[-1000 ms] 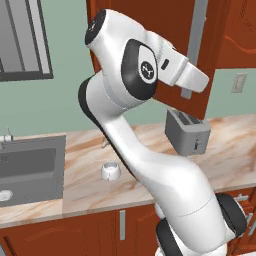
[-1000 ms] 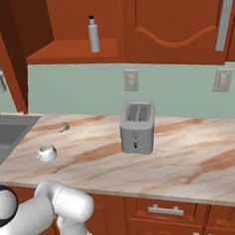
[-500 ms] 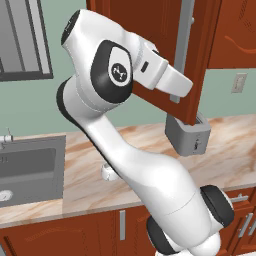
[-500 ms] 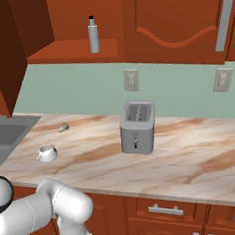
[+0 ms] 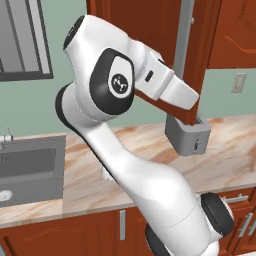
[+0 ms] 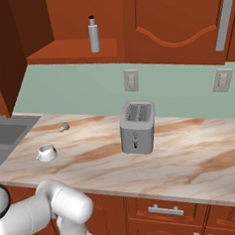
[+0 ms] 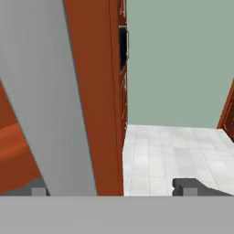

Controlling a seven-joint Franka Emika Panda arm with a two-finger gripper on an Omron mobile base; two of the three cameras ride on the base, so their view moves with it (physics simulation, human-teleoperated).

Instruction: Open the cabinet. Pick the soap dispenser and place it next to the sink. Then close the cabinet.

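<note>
The jaws stand wide apart: in the hand view the gripper [image 7: 112, 187] shows one dark finger tip [image 7: 39, 188] at seven o'clock and the other at five, with the long silver bar handle [image 7: 50, 100] of the reddish-brown wooden wall cabinet door [image 7: 98, 91] rising between them, close by the left tip and gripped by neither.

In the left base view the white arm reaches up to one o'clock, its hand against the swung-out door edge [image 5: 202, 60] beside the handle [image 5: 184, 45]; the grey boxy toaster [image 5: 189, 139] sits below at three o'clock, and the grey recessed sink [image 5: 30, 167] lies at nine o'clock.

In the right base view the cabinet is open, and the slim grey-silver soap dispenser with the black pump top [image 6: 93, 35] stands upright on the shelf [image 6: 70, 50] at twelve o'clock, well apart from the sink corner [image 6: 6, 134] at nine. A squat white cup [image 6: 46, 153] rests on the marble counter [image 6: 192, 159].

The bottle looks light, rigid and smooth, so probably slippery and easily tipped; the best hold is likely across the cylindrical body at mid-height, not the narrow neck or pump.
</note>
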